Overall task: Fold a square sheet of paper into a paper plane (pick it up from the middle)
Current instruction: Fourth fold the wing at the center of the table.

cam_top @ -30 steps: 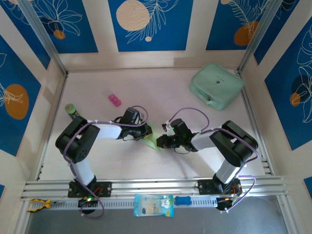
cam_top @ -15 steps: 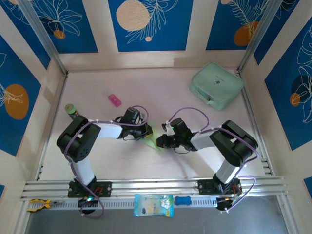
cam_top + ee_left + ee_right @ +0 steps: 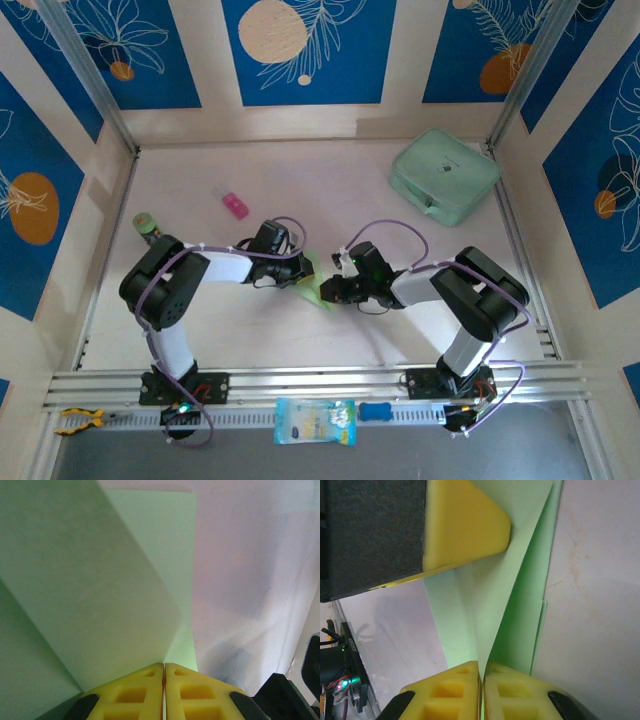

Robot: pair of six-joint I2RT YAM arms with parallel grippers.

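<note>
On the table (image 3: 300, 180), your left gripper (image 3: 304, 274) and right gripper (image 3: 331, 290) both pinch the paper (image 3: 320, 297) mid-fold; next probably means pressing the crease flat.

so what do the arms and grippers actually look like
Both the left arm and right arm have black joint housings, white links and looping purple cables. The left gripper and right gripper carry yellow wedge-shaped fingers with moulded rectangular recesses.

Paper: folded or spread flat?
Folded: the paper shows a sharp crease with overlapping layers; left tool and right tool pinch it.
</note>
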